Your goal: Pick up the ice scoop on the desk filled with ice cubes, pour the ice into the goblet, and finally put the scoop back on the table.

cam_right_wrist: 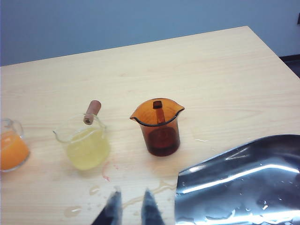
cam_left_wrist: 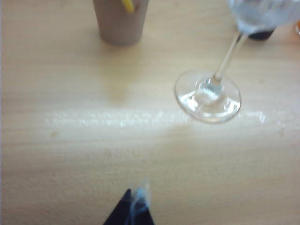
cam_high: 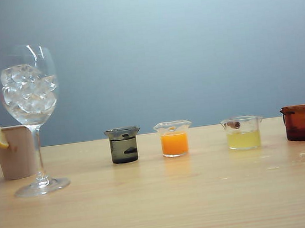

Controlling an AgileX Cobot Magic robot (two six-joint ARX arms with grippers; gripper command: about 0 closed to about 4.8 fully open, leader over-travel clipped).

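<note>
Now the right gripper (cam_right_wrist: pixel 131 208) shows slightly parted fingers gripping nothing, beside the scoop (cam_right_wrist: pixel 243 183) on the table (cam_right_wrist: pixel 225 70); the left gripper (cam_left_wrist: pixel 131 211) is shut, holding nothing.

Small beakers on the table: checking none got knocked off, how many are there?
4, in a row: dark grey beaker nearest the goblet, then orange beaker, yellow beaker, brown beaker.
</note>
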